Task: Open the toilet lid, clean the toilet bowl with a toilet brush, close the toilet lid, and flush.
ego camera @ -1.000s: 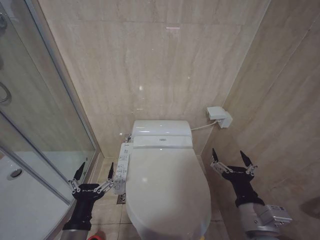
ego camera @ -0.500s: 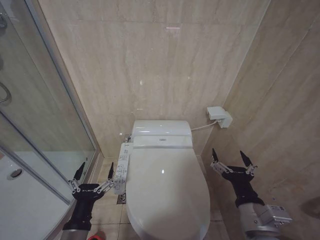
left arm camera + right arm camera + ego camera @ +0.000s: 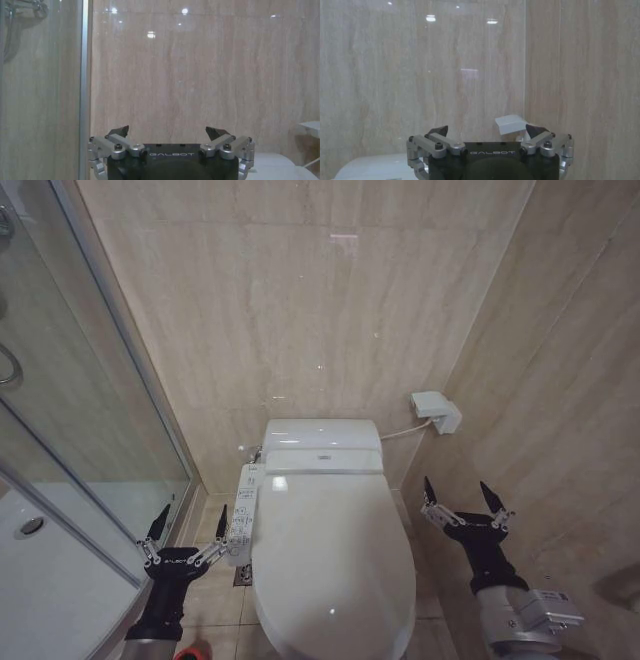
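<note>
Two grippers, left gripper (image 3: pixel 188 525) and right gripper (image 3: pixel 461 498), hover with jaws spread and empty, the shut toilet lid (image 3: pixel 332 560) between them, seemingly staged for lifting.

Beige marble-look wall tiles (image 3: pixel 330 310), glass shower door (image 3: pixel 70 410), white wall box (image 3: pixel 437 412), tiled floor (image 3: pixel 215 600)

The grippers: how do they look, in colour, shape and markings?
Both look alike. The left gripper and the right gripper each have a black body with silver metal linkage joints and two thin, pointed black fingers. The wrist views show white "GALBOT" lettering on the black body. The right arm carries a grey cylindrical wrist segment and a silver block with a small label; the left arm's visible segment is black.
</note>
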Robot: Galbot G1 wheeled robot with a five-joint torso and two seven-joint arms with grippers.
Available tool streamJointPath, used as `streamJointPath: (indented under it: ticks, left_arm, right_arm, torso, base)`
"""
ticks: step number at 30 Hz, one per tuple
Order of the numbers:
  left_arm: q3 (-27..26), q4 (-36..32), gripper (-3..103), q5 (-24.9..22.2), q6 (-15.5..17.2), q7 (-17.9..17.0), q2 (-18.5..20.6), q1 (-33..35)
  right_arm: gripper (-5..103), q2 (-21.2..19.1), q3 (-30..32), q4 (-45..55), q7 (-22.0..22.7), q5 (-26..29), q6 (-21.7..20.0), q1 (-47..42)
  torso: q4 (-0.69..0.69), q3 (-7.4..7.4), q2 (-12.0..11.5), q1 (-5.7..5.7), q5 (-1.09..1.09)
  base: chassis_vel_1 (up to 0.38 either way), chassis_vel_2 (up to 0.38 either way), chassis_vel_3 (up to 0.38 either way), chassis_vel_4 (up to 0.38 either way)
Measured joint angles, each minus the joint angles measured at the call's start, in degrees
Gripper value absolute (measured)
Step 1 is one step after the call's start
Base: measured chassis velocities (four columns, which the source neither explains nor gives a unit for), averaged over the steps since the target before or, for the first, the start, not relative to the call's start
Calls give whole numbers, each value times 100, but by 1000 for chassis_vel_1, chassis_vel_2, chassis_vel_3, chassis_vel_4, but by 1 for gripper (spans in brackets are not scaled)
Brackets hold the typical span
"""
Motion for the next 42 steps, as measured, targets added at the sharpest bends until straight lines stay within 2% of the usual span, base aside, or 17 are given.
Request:
streamJointPath:
  ticks: [42]
  left_arm:
    - [0, 0, 100, 0, 0, 0, 0, 0]
  right_arm:
    - [100, 0, 0, 0, 0, 3, 0, 0]
  torso:
    - [-1, 0, 0, 0, 0]
  base:
    - [0, 0, 0, 0]
